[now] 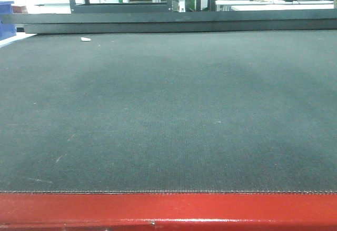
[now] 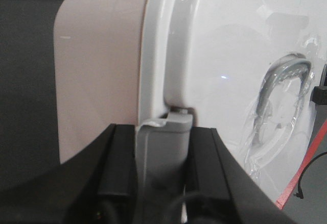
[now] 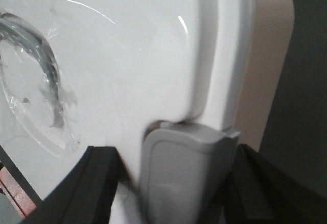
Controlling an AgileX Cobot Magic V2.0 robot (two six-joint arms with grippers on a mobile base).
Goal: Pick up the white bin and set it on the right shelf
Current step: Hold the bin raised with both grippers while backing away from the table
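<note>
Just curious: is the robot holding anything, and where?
Yes: the large pinkish-white plastic bin, left tool and right tool each clamped on a grey latch at its rim.

bin (image 2: 97, 71) between left gripper (image 2: 163, 132) and right gripper (image 3: 176, 155), each around a latch (image 2: 161, 157) on its rim

No legible text or markings

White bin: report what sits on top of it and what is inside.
A white lid covers the white bin, with a recessed handle under clear film and a grey latch at each end. The lid hides the contents.
</note>
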